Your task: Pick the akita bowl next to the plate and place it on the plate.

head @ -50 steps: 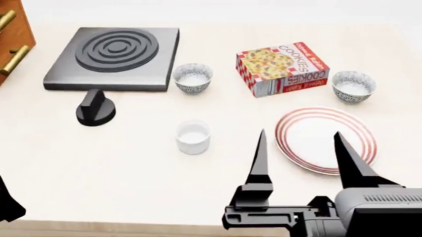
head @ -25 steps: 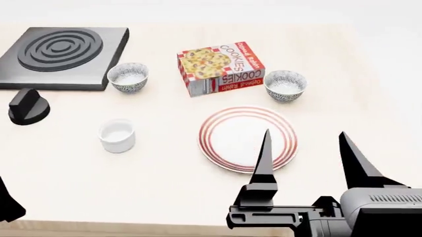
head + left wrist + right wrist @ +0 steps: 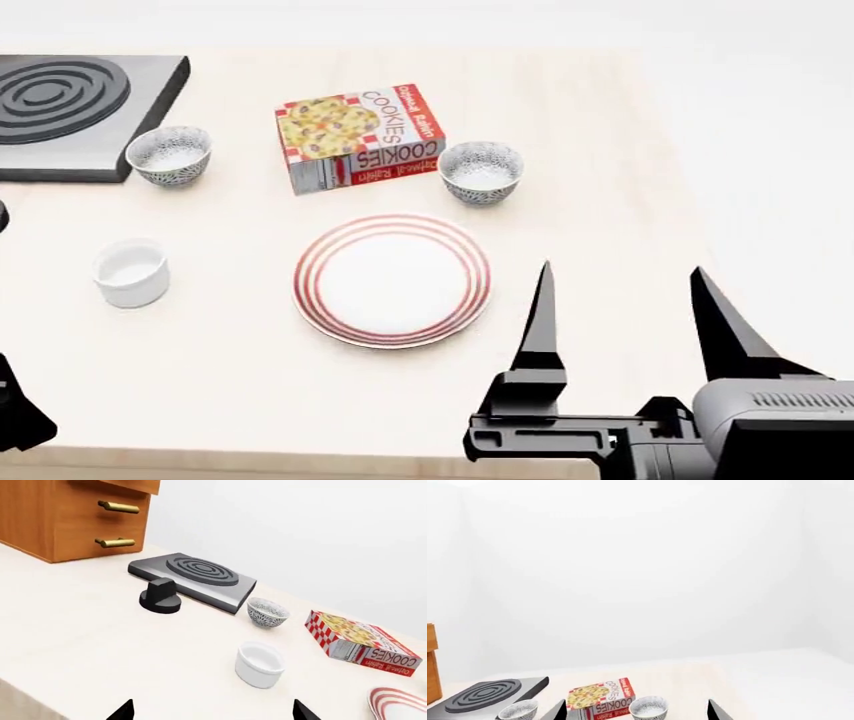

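**Bowl still on the table, nothing picked up yet**

The task has hardly begun, as far as the pictures show; the speckled bowl (image 3: pixel 482 171) that counts as the one next to the plate sits on the table (image 3: pixel 601 120) just beyond the plate's far right rim, close to it but apart, and just right of the cookie box (image 3: pixel 358 137); the plate (image 3: pixel 392 281) lies bare, with nothing on it; a second, look-alike bowl (image 3: pixel 170 155) stands well to the left, beside the black burner (image 3: pixel 67 110), and a plain white cup (image 3: pixel 132 271) sits to the left of the plate; so the reach, the grasp, the lift and the set-down all remain to be done.

The right gripper (image 3: pixel 623 310) hangs at the near edge of the table, to the right of the plate and well short of the bowl; its two black fingers stand wide apart, with nothing between them and nothing touched. Of the left gripper (image 3: pixel 212 714) only the two finger tips show at the edge of its wrist view, spread wide with clear table between them, so it too looks parted and empty; it is over the near left of the table, far from the bowl by the plate; the right arm seems the better placed for the pick.
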